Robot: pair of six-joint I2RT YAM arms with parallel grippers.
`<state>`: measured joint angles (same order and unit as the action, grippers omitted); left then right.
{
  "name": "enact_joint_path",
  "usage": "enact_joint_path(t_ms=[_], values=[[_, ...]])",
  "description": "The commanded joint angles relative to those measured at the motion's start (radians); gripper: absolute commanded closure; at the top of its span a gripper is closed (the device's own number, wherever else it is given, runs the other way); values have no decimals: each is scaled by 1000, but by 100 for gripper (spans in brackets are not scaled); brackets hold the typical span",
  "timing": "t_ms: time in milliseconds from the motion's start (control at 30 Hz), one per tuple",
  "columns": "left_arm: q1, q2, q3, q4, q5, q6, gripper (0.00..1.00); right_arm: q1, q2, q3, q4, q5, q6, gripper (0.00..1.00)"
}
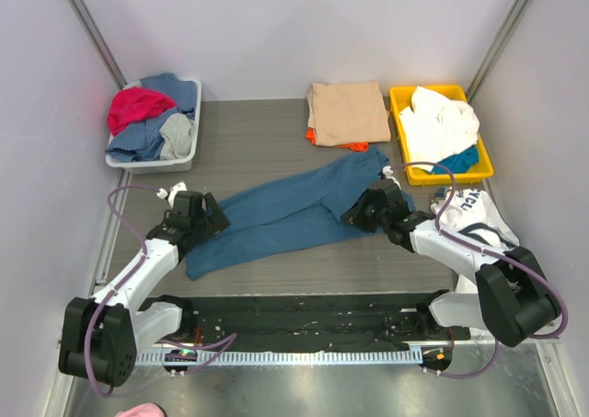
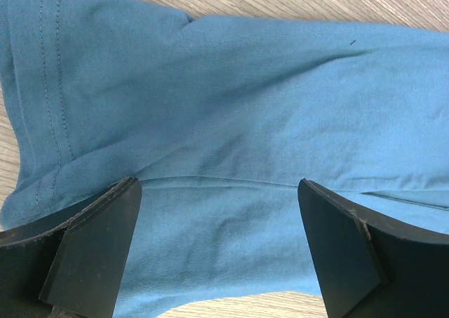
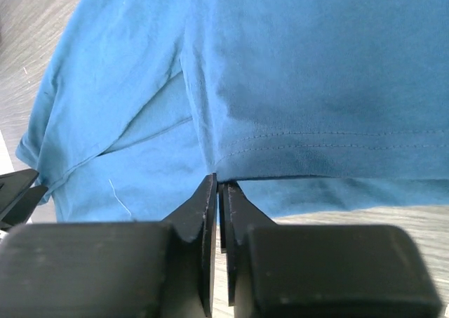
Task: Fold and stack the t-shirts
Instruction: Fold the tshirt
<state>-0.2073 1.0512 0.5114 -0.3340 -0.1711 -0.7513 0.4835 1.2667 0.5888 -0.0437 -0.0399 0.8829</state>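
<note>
**Two arms, one shirt.** The blue t-shirt (image 1: 285,210) lies in a long, narrow strip slanting across the middle of the table (image 1: 267,132). One end is near my left arm and the other reaches toward the yellow bin (image 1: 397,104).

I have the left gripper (image 1: 198,216) hanging just over the near end, jaws as wide as they go and holding nothing. The wrist view shows a stitched hem and flat cloth between its fingers (image 2: 98,248).

The right gripper (image 3: 219,184) sits toward the far end with its jaws all but closed and its tips meeting the shirt's hem. I cannot tell whether cloth is caught between them.

With an arm at each end, I judge the strip is set for a crosswise fold that would bring it down to a rectangle. At the back of the table the tan t-shirt (image 1: 348,111) rests folded on the orange t-shirt (image 1: 354,146), a pile placed, I judge, to receive the blue one.
</note>
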Motion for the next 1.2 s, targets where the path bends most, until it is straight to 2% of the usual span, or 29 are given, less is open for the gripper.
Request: enact_joint_path(t_ms=[0,100,200,333,567,700,900,1100,1167], values=[[2,-25,-4,9,7,-2,0,6,-27,-4,-28,-22,1,76],[2,-26,-1,6,5,0,0,6,-59,22,-96,14,-16,57],[2,-26,4,4,4,1,0,6,-119,63,-163,78,-41,52],[2,-20,15,6,8,4,0,6,-156,111,-203,167,-90,50],[2,-37,62,-5,5,49,0,7,-26,186,-167,253,-173,49],[2,-11,107,61,50,78,0,6,42,229,-166,268,-200,48],[-58,147,254,177,131,163,0,6,-18,230,-191,308,-203,47],[-233,458,508,219,166,289,0,6,-159,232,-298,452,-214,47],[-300,548,617,216,231,346,0,4,-216,236,-332,489,-219,46]])
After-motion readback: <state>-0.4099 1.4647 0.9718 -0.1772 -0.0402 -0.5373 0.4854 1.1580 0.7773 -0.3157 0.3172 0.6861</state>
